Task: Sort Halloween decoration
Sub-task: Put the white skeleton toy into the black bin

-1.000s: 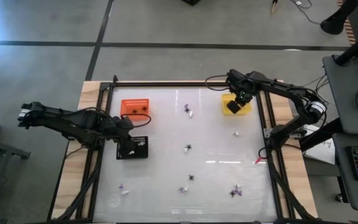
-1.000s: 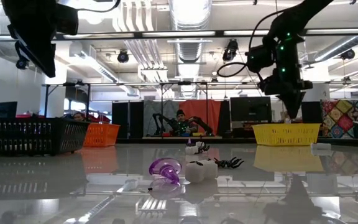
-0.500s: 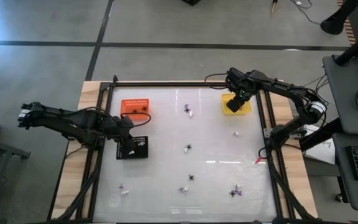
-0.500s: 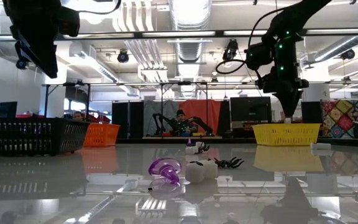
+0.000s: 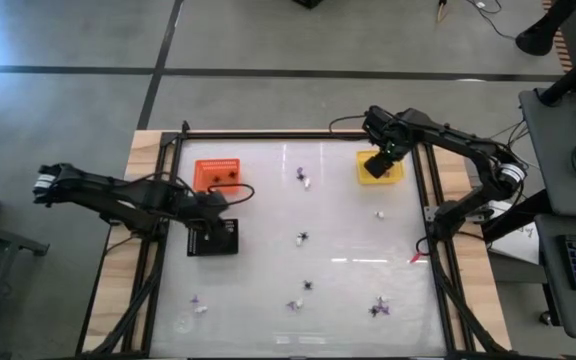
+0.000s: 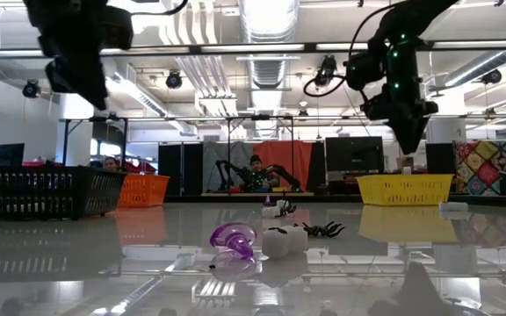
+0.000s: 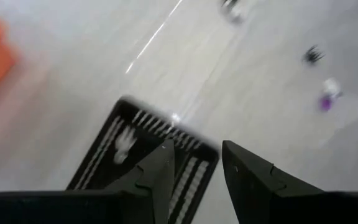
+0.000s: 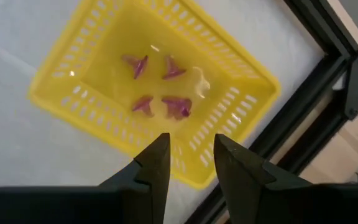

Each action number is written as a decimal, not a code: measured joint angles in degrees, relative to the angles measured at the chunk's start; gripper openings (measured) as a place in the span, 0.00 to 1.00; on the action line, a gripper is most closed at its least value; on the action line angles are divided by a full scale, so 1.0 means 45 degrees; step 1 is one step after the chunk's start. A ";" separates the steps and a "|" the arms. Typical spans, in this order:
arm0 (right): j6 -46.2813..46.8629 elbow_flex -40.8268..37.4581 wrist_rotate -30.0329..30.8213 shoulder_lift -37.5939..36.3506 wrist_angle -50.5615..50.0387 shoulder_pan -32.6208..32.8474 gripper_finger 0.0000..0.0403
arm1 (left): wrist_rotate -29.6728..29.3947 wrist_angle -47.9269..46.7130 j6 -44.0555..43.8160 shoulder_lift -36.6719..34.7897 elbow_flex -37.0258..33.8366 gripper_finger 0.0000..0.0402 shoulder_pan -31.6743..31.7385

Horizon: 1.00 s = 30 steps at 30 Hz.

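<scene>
My right tool (image 5: 377,164) hangs above the yellow tray (image 5: 380,168) at the far right of the tabletop (image 5: 348,240); its fingers (image 8: 154,167) stand apart with nothing between them, and the right wrist view looks down into the tray (image 8: 241,118), where four purple trinkets (image 8: 166,87) lie on its floor; my left tool (image 5: 213,205) hovers over the black tray (image 5: 214,238) on the left side, just in front of the orange tray (image 5: 218,172); its fingers (image 7: 160,171) are also spread and empty, and a white trinket (image 7: 124,144) shows inside the black tray (image 7: 135,137); the remaining decorations lie loose on the white surface: a purple and white pair (image 5: 302,177) near the far edge, one white piece (image 5: 379,214) in front of the yellow tray, a black spider (image 5: 302,238) in the middle, another black one (image 5: 307,285) nearer the front, and small purple and white bits (image 5: 378,305) along the front edge; in the low view a purple curl (image 6: 233,239) sits closest to the lens.
</scene>
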 joint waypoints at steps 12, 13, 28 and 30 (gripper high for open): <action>0.0768 0.0696 0.0005 -0.0339 -0.0381 0.0730 0.29 | -0.0110 0.3352 0.0470 0.3074 0.0007 0.29 0.0968; 0.0818 0.0743 0.0005 -0.0353 -0.0387 0.0769 0.29 | -0.0036 0.3445 0.0300 0.3386 0.0073 0.29 0.1139; 0.2867 0.1119 0.0005 -0.0585 -0.0844 0.1238 0.29 | 0.0680 0.3009 -0.0015 0.8450 0.4703 0.29 0.1540; 0.3052 0.1206 0.0002 -0.0585 -0.1215 0.1327 0.29 | 0.0680 0.3041 -0.0075 0.9019 0.5296 0.29 0.1525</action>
